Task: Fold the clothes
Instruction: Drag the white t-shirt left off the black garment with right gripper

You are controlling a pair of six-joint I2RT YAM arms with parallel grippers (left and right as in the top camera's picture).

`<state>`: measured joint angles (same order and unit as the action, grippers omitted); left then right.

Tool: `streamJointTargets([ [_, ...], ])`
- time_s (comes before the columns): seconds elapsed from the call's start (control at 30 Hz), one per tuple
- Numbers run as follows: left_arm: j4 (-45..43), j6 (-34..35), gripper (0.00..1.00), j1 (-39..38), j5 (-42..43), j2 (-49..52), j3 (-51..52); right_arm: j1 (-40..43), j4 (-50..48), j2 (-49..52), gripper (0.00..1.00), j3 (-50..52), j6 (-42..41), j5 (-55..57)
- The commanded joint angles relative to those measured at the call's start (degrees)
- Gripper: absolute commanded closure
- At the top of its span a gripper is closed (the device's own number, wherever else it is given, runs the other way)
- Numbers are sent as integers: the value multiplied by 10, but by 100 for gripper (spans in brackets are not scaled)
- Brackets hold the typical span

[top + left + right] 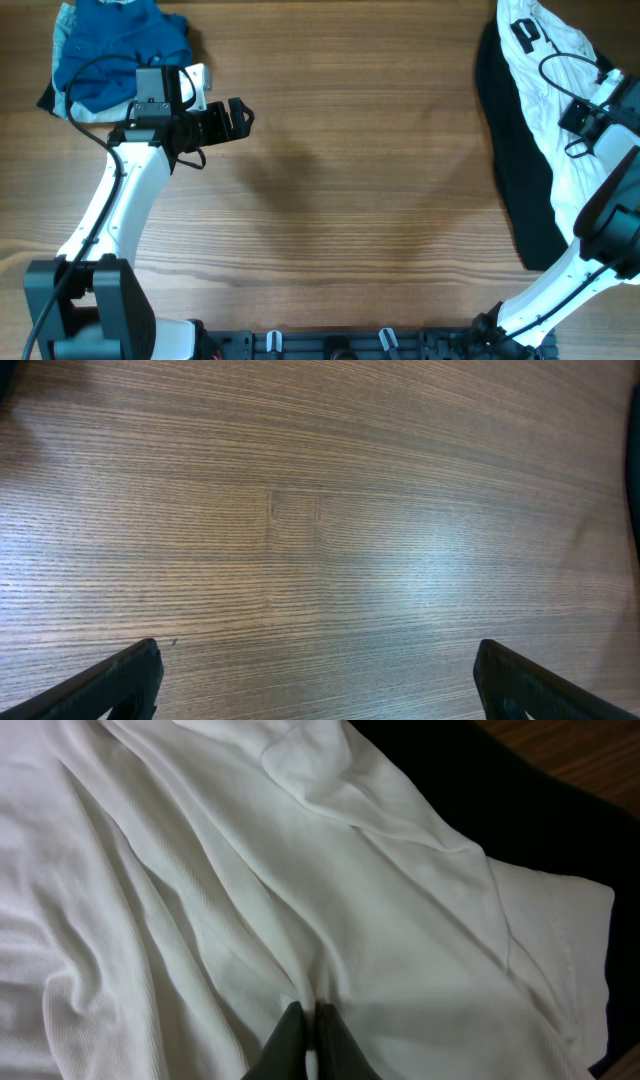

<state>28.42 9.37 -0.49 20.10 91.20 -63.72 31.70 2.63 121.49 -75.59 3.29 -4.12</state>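
A crumpled white garment (545, 95) lies on a black garment (510, 170) at the table's right edge. My right gripper (310, 1012) is shut on a pinched fold of the white garment (250, 900); in the overhead view it sits at the far right (590, 125). A blue garment (115, 50) is heaped on a white one at the top left. My left gripper (240, 118) is open and empty over bare wood, just right of that heap; its two fingertips show wide apart in the left wrist view (315, 675).
The wooden table (350, 200) runs between the two clothing piles. A black rail with clips (330, 342) lines the front edge. The left arm's base (85, 310) stands at the front left, the right arm's base at the front right.
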Motion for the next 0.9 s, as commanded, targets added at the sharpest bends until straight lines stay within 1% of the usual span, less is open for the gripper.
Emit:
streamJointTargets([
  [0.0,-3,1,0,-2,11,0,-7,2,-1,-36,96,-9,-5,3],
  [0.07,-5,1,0,-2,11,0,-7,2,4,-50,96,-9,-5,-9],
  [0.13,-9,1,0,-2,11,0,-7,2,10,-77,96,-9,-27,-34],
  [0.33,-30,1,0,-2,12,0,-7,-6,11,-185,96,-9,-93,-159],
  [0.5,-50,1,0,-1,29,0,-7,-54,36,-264,96,-9,-110,-216],
  [0.6,-59,1,0,-1,35,-1,-7,-120,75,-298,96,-9,-114,-230],
  [0.73,-59,1,0,7,35,-3,-7,-226,112,-306,96,-9,-125,-249],
  [0.87,-53,1,0,36,35,-7,-7,-365,134,-306,96,-9,-125,-249],
])
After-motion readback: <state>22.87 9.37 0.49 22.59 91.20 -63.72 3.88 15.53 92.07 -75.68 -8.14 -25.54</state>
